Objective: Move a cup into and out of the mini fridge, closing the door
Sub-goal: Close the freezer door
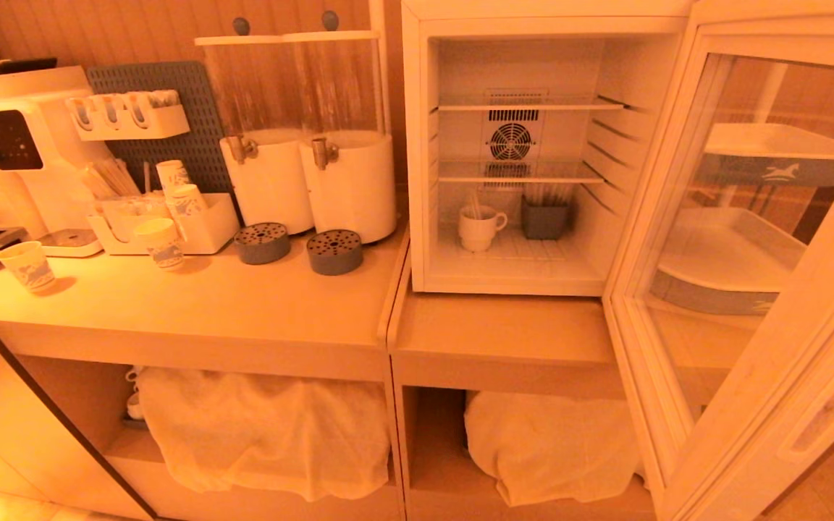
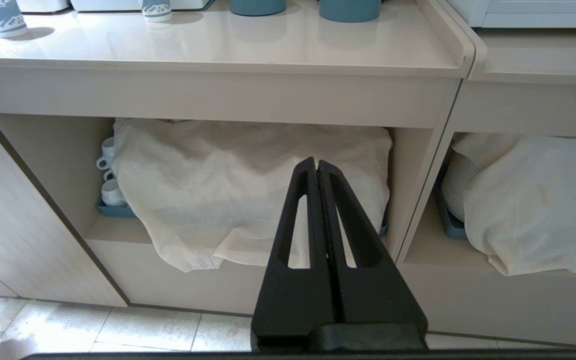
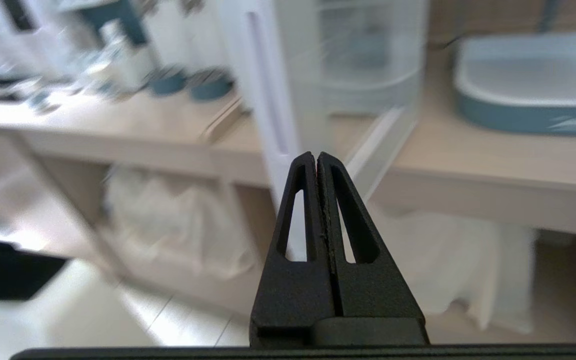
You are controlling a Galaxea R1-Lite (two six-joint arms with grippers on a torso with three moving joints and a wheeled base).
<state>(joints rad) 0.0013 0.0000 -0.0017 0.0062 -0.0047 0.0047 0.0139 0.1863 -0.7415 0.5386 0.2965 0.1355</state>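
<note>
While cup [image 1: 480, 226] sits inside mini fridge [image 1: 417, 159], door [image 1: 750, 275] stands open; both end effectors pinched together, empty; removal and door closing left.

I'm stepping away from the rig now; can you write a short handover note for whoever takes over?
Left gripper: shut, empty, low in front of the counter's cloth-covered lower shelf.
Right gripper: shut, empty, facing the edge of the open door.
The cup stands on the floor of the mini fridge, left of a dark container.
Done: the cup is inside.
Left: the door is wide open; whether it gets shut first or the cup comes out now can't be told from here. Either way, end with the door closed.
</note>
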